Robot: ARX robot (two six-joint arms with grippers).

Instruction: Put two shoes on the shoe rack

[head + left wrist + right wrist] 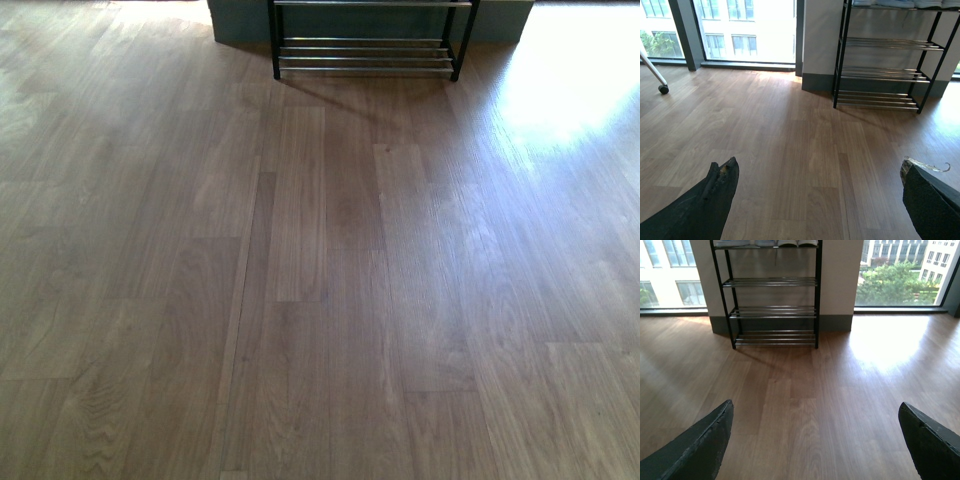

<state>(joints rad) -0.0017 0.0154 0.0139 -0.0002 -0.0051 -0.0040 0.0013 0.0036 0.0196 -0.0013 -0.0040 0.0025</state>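
While both arms hang above bare floor, the left gripper (817,200) has its jaws spread wide apart with nothing between them, one dark fingertip (720,187) at each side of its wrist view. The right gripper (815,440) likewise has its jaws wide apart and empty. Beneath both lies a wooden plank floor (330,300), brown with a bright patch of window glare on the robot's right. Well ahead of the grippers stands the shoe rack (772,310), a thin black frame with tiers of shiny chrome bars, set against a pale wall with a grey skirting board. On its top tier, cut off by the edge of both wrist views, sit the white soles of shoes (797,243); which shoes they are cannot be told. In the front view only the rack's lowest bars show. Large windows (745,30) flank the wall.
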